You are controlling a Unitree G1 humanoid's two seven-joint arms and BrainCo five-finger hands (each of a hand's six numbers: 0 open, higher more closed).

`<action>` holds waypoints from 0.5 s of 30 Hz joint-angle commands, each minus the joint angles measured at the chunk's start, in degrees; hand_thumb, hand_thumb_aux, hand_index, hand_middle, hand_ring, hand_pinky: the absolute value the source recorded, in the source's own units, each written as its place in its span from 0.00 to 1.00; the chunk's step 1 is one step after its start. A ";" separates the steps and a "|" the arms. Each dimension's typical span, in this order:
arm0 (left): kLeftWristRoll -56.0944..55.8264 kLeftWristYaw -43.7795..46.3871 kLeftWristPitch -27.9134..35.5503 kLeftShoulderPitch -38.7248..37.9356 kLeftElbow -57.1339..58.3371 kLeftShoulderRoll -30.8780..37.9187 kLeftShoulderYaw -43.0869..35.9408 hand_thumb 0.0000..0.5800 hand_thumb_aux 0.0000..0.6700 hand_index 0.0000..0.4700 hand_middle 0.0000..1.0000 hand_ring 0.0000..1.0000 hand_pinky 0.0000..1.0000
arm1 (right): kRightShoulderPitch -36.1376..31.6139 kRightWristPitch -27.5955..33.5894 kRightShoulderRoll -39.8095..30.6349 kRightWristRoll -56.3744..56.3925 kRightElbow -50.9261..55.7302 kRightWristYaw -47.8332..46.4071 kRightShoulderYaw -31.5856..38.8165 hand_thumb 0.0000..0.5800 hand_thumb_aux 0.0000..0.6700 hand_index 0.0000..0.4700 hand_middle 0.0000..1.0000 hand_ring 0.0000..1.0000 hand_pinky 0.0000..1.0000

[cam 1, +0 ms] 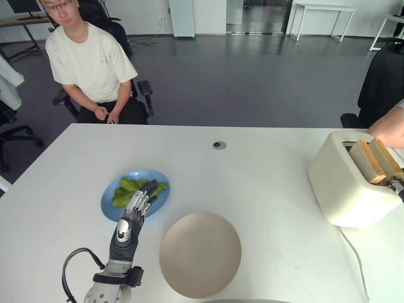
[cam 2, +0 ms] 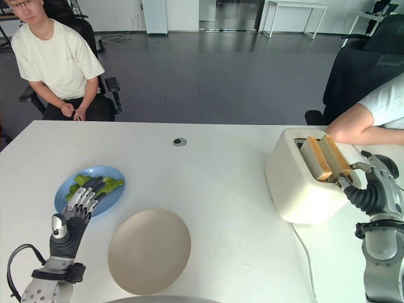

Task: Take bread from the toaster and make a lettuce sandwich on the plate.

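Fingers [cam 1: 142,198] (left hand's [cam 1: 132,218]) hover over crinkly green lettuce [cam 1: 125,189].

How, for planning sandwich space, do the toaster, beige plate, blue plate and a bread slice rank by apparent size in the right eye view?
Toaster, largest.
Beige plate, close behind; nearly alike.
Blue plate.
Bread slice, smallest.
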State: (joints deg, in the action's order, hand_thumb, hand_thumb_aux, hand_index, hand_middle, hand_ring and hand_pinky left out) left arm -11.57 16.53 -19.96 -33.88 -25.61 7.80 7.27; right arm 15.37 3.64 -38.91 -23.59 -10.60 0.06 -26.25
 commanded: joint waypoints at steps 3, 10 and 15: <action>0.83 -0.29 -0.49 -1.30 -1.03 0.01 -0.19 0.00 0.00 0.00 0.00 0.00 0.00 | -3.86 -0.84 -1.46 -2.49 6.70 1.60 2.58 0.86 0.62 0.62 0.00 0.00 0.00; 0.55 0.09 -0.90 -1.87 -1.59 0.14 -0.46 0.00 0.00 0.00 0.00 0.00 0.00 | -5.71 -1.32 -1.33 -2.87 8.88 2.61 4.19 0.37 0.21 0.21 0.00 0.00 0.00; 0.68 0.23 -1.35 -2.51 -1.92 0.10 -0.68 0.00 0.00 0.00 0.00 0.00 0.00 | -6.68 -1.65 -1.29 -2.84 9.17 2.91 4.89 0.97 0.82 0.82 0.00 0.00 0.00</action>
State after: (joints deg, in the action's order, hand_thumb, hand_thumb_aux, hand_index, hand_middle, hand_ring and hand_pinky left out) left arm -11.33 16.73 -21.22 -35.82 -26.97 7.67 6.98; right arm 9.23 1.79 -40.02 -26.06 -2.07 3.39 -22.32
